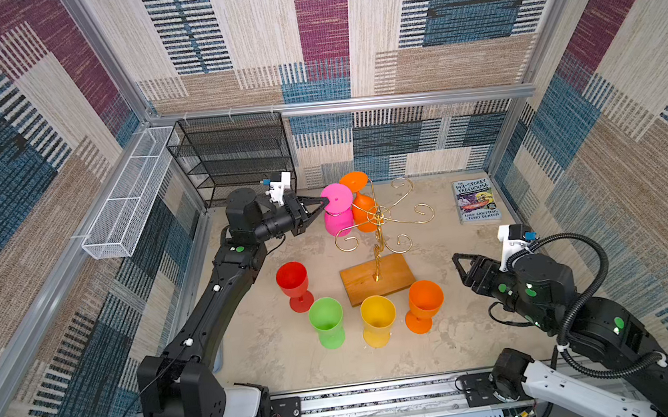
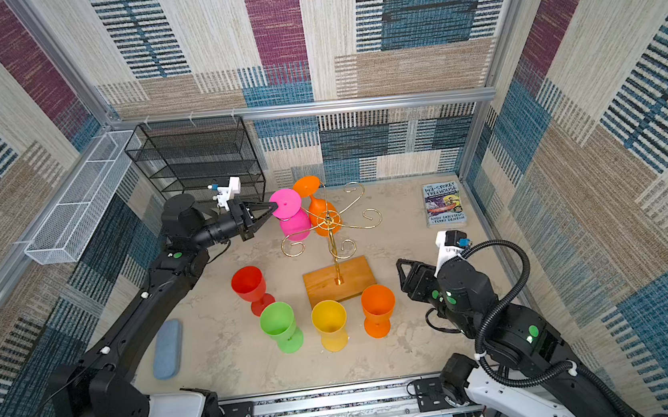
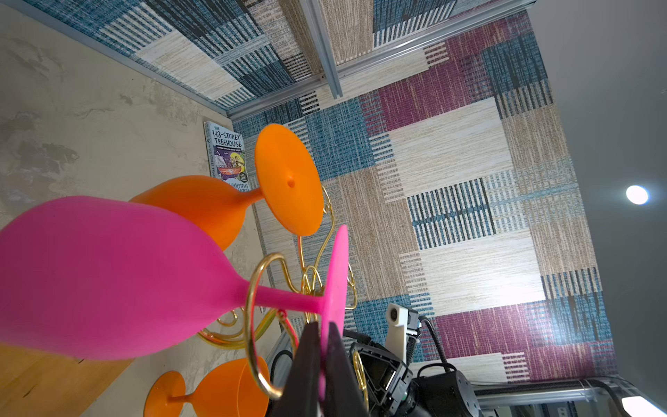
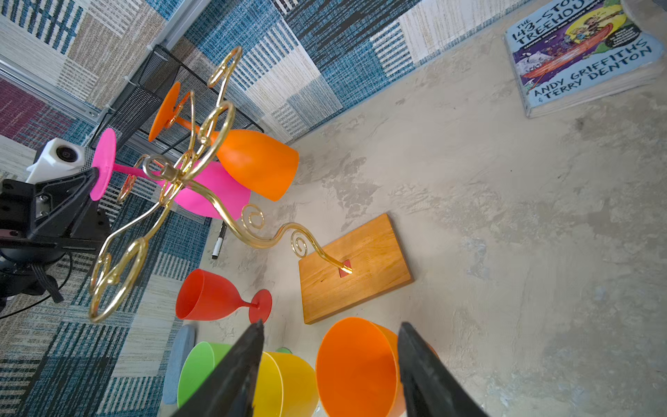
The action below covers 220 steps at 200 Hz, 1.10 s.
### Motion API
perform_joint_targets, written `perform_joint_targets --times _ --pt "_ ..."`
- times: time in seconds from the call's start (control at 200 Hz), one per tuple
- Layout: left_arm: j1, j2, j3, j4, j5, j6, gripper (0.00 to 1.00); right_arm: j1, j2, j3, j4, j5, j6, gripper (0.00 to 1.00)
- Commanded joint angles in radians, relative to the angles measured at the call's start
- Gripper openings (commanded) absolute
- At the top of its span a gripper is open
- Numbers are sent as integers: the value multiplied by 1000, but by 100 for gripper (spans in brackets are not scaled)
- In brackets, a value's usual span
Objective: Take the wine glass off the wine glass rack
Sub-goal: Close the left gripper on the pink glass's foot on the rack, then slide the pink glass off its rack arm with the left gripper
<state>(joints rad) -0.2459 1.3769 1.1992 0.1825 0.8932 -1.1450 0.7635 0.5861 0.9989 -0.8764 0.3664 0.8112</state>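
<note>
1. The left gripper (image 3: 321, 334) is pinching the foot rim of the pink wine glass (image 1: 337, 211). The left wrist view shows the thin disc clamped edge-on between the fingers.
2. The pink wine glass hangs bowl-down on the wine glass rack (image 1: 362, 284), its stem threaded through a curled gold arm. It is not yet off.
3. The hanging orange glass (image 1: 360, 213) sits on the neighbouring arm, close beside the pink one. We cannot tell whether they touch.
4. The red glass (image 1: 292, 280), green glass (image 1: 326, 317), yellow glass (image 1: 378, 316) and standing orange glass (image 1: 425, 299) are upright on the table (image 1: 450, 215) by the rack's base. Four arms are bare, so we judge these four already unloaded.
5. The right gripper (image 4: 331, 326) has its jaws spread and holds nothing, near the standing orange glass.
6. Our judgement: the grasp is made. What remains is sliding the stem out past the curl and setting the glass down.
</note>
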Motion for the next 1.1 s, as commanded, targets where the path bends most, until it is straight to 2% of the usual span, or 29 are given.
perform_joint_targets --times 0.0,0.351,0.861,1.097 --pt "-13 8 15 19 11 44 0 0 -6 -3 32 11 13 61" --pt "-32 -18 -1 9 36 54 0 1 -13 -11 35 11 12 61" --pt "-32 -119 -36 -133 70 117 0 0 14 4 48 -2 -10 61" --pt "-4 -194 -36 -271 70 189 0 0 22 9 54 -3 -16 61"
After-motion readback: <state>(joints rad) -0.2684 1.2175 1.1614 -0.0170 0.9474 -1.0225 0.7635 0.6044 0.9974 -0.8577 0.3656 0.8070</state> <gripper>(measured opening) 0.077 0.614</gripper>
